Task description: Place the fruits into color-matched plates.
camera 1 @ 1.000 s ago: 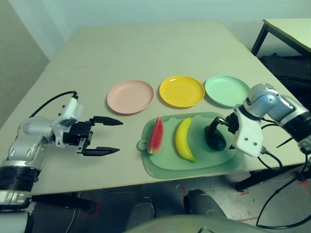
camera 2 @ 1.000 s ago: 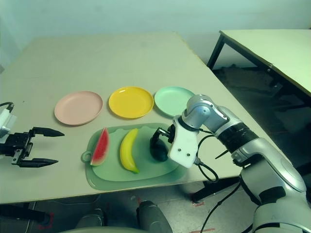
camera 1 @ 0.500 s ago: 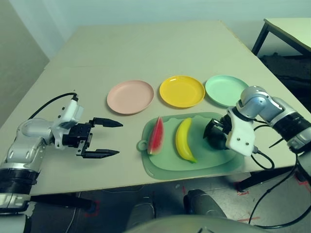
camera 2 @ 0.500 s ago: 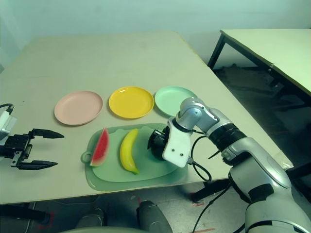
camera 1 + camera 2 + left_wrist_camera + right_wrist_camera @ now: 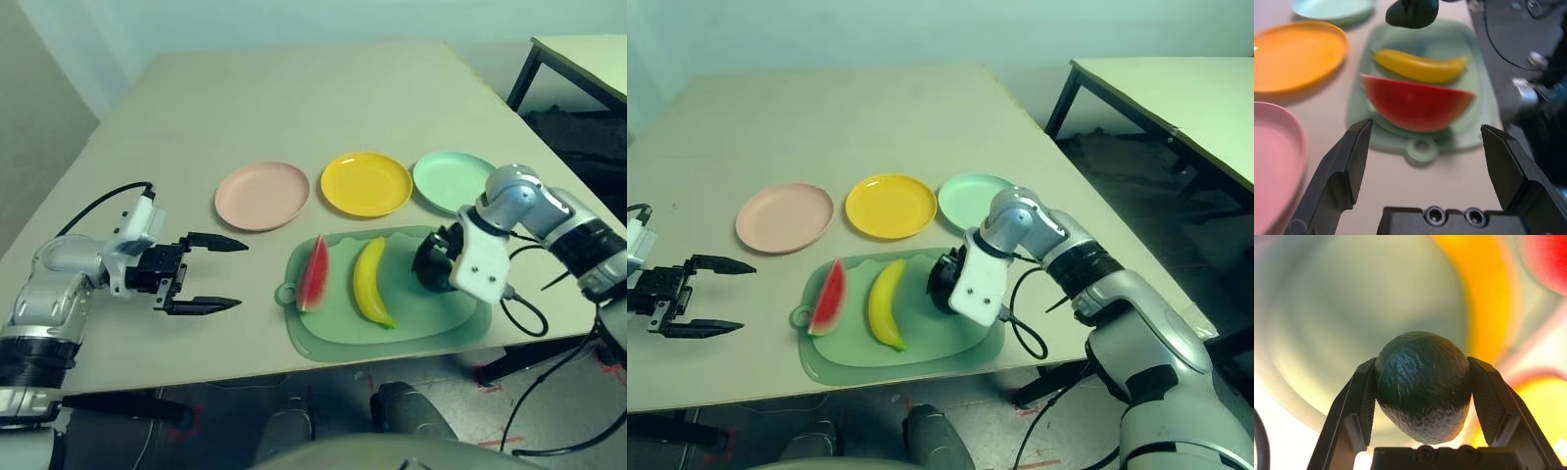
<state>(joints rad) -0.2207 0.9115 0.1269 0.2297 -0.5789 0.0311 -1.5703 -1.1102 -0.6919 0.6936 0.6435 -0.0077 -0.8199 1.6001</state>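
1. Black fingers [image 5: 1362, 401] of the right gripper [image 5: 1422, 382] are clamped on both sides of the dark green oval toy avocado [image 5: 1423, 384], which hangs clear above the large rounded green mat [image 5: 441, 318].
2. Its silver forearm reaches in from the right, the wrist bent steeply downward over the mat's right end.
3. On the mat lie the curved yellow toy banana [image 5: 372, 281] and, beside it, the red toy watermelon wedge with green rind [image 5: 315, 273].
4. Beyond the mat sit the pale pink round plate [image 5: 262, 195], the yellow round plate [image 5: 366, 183] and the mint green round plate [image 5: 449, 179].
5. Well apart, the left gripper [image 5: 220, 275] hovers nearly level, fingers spread wide, pointing toward the mat.
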